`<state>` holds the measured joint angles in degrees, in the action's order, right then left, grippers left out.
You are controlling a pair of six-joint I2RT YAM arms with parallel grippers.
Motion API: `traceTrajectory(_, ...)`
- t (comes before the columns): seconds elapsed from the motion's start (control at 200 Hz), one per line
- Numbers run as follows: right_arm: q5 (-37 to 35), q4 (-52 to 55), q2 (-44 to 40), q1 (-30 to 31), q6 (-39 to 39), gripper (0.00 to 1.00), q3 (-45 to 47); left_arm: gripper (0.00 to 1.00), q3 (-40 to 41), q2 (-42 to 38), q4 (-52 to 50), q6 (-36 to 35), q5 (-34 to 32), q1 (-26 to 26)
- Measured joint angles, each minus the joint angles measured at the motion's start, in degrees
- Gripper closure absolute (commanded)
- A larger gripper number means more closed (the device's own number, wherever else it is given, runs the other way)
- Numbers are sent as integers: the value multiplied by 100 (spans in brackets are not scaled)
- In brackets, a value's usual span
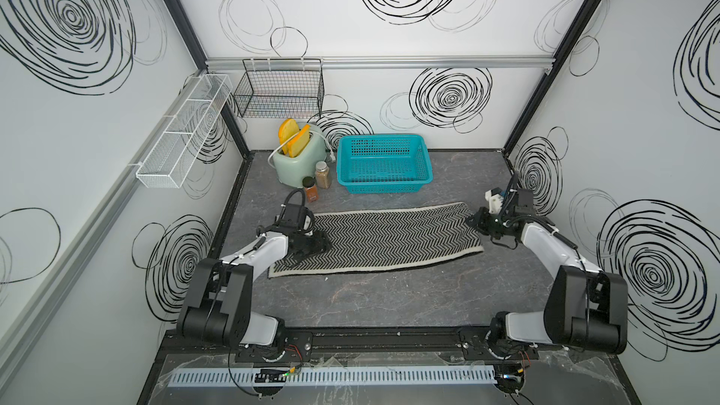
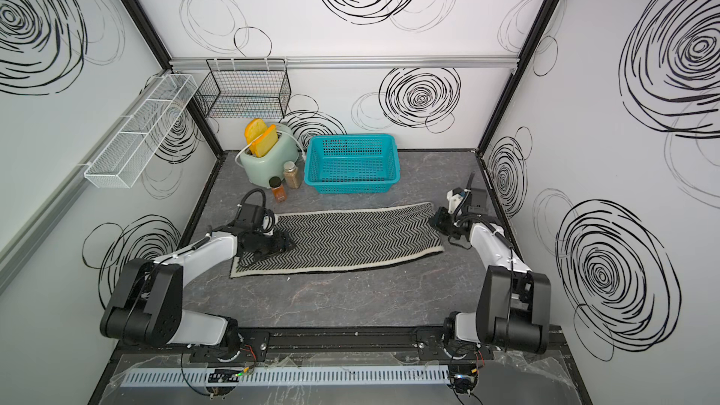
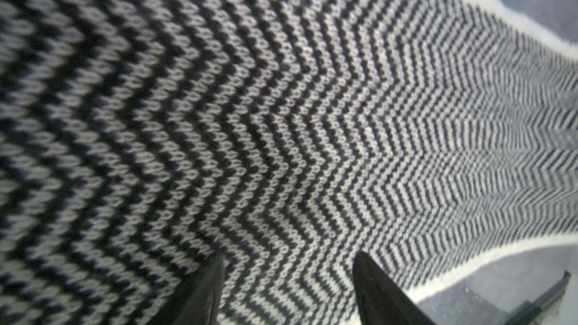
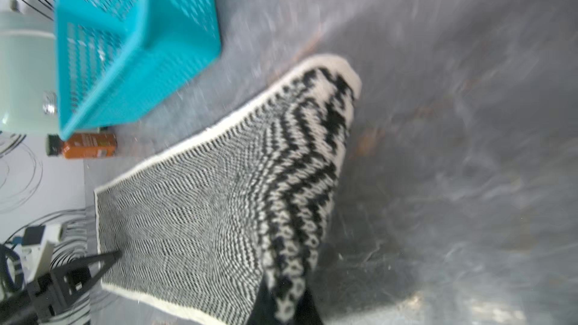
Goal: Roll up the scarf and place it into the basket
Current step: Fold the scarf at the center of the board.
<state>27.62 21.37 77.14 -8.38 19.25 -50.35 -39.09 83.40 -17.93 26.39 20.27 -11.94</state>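
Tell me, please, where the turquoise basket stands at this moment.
In both top views the basket stands at the back of the table, near the rear wall, just right of the toaster and beyond the spread-out scarf.

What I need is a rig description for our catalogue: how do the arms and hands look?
Both arms match: the left arm and right arm have white shells, black joint housings and black cables looping at the wrists. The left hand and right hand have black fingers, tapered on the left hand.
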Motion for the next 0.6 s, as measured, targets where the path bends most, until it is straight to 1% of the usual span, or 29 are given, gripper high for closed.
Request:
traceTrajectory(0.08,-214,103,-168,-2,28,100,-450,30,-90,238,212,306,92,-629)
traceTrajectory(0.175,-380,343,-243,35,94,100,-831,31,-271,531,538,699,138,-1233)
traceTrajectory(0.325,-625,798,-278,238,155,100,-1469,30,-643,1001,955,1180,186,-1906)
traceTrajectory(0.41,-669,942,-424,369,188,100,-1681,29,-841,1224,1121,1314,273,-2087)
traceTrajectory(0.46,-693,1016,-573,424,203,100,-1694,26,-901,1255,1139,1327,323,-2103)
traceTrajectory(0.515,-723,1093,-739,444,219,100,-1659,20,-938,1196,1088,1309,389,-2022)
traceTrajectory(0.6,-822,1202,-892,431,219,100,-1593,17,-940,835,826,1137,479,-1687)
